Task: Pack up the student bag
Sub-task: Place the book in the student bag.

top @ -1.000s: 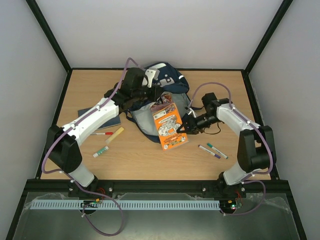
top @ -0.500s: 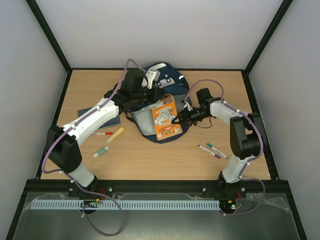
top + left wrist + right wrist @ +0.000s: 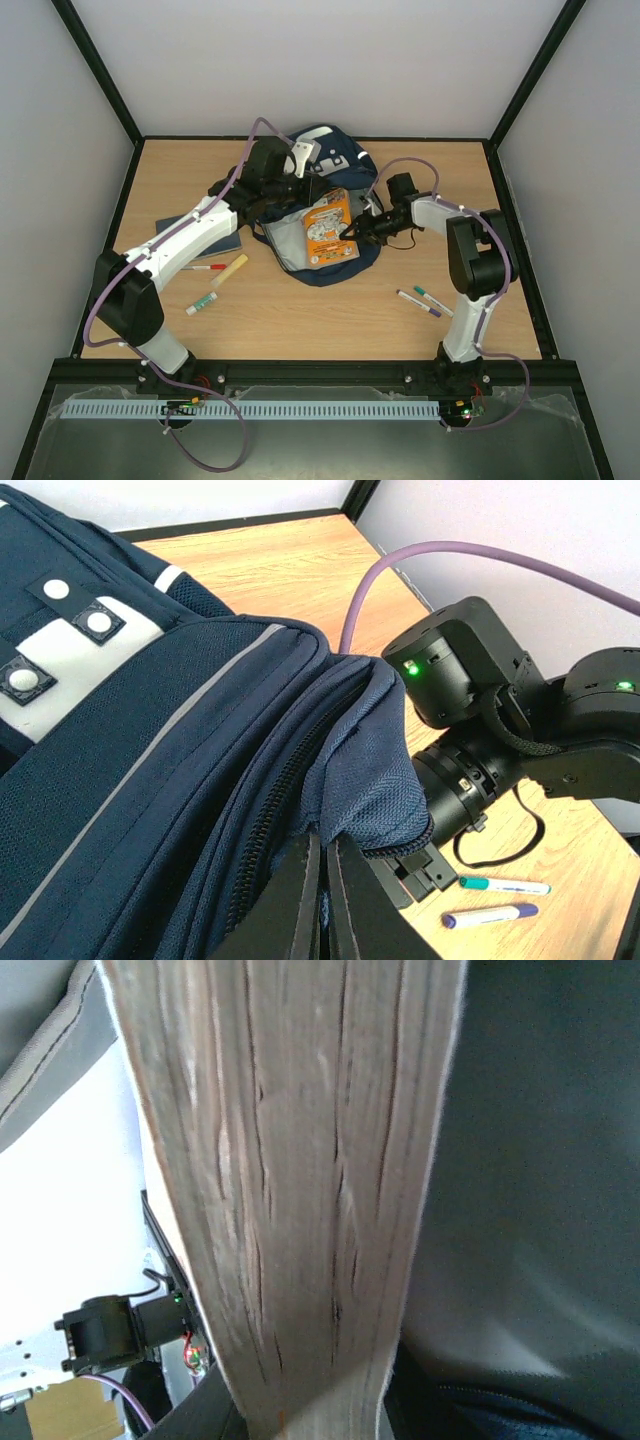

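The navy student bag (image 3: 335, 160) lies at the back middle of the table, its grey-lined main opening (image 3: 288, 238) facing the front. My left gripper (image 3: 303, 187) is shut on the edge of the bag's opening and holds it up; in the left wrist view the fingers (image 3: 300, 900) pinch navy fabric by the zipper (image 3: 262, 820). My right gripper (image 3: 351, 232) is shut on an orange picture book (image 3: 328, 227), which sits partly inside the opening. In the right wrist view the book's page edge (image 3: 300, 1160) fills the frame, with the grey lining (image 3: 530, 1180) beside it.
A dark-blue notebook (image 3: 212, 238) lies under the left arm. A red pen (image 3: 208, 267), a yellow marker (image 3: 233, 270) and a glue stick (image 3: 202, 303) lie front left. Two markers (image 3: 426, 301) lie front right, also in the left wrist view (image 3: 495, 900).
My right gripper has carried the orange book back and to the left, from over the bag's front edge further into its opening. The left arm has held still.
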Available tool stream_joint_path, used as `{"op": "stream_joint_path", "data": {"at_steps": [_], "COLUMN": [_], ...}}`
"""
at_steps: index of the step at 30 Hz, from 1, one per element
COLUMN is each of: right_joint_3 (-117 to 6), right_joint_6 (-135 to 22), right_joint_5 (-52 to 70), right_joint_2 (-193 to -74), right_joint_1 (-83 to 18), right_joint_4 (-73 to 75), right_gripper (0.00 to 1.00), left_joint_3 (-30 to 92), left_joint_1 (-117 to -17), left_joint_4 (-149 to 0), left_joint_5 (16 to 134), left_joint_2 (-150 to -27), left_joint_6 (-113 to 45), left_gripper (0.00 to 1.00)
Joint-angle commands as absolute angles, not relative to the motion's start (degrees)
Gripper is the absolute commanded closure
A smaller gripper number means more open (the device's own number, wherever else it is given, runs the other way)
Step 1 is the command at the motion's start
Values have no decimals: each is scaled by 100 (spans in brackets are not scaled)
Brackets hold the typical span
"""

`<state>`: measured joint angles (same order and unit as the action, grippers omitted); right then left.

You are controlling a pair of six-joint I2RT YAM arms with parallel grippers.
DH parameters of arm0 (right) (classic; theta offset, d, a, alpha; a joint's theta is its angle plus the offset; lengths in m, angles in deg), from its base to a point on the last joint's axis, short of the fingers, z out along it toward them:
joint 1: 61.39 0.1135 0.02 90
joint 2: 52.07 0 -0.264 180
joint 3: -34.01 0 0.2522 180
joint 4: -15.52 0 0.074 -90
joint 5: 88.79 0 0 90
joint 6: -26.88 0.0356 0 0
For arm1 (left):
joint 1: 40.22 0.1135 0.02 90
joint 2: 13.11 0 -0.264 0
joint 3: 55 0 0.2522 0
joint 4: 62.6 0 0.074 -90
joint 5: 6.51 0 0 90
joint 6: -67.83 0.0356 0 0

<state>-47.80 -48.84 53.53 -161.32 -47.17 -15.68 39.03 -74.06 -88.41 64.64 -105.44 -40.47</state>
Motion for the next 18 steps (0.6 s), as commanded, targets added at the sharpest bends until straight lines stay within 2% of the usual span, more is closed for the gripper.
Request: {"op": "stream_joint_path", "data": {"at_steps": [1,6,12,18], "right_joint_3": [-4928,-4909,-4813,-4495], "right_joint_6": [-4942,-5036,-5307,-5599], "right_joint_5": [5195,4856,4352,3991], "right_joint_2": [-16330,-16111,-15670,-15135], "right_joint_1": [-4693,-4694,-4691,-4689], "right_joint_4": [-1598,-1740,-1971,-2192], "right_gripper": [90,75,63,55], "left_joint_3": [3929,3923,3883,3838], "left_joint_1": [-7406,-7412,-7406,-7406], "left_joint_4": [-8471,-8510,-8521,-8517], "left_joint_5": [6459,6523,6554,6576], "left_joint_2": [-10207,-10188,-10170,-10127], "left_joint_6": [-3982,-3959,-3955,-3943], "left_gripper": [97,97,98,98]}}
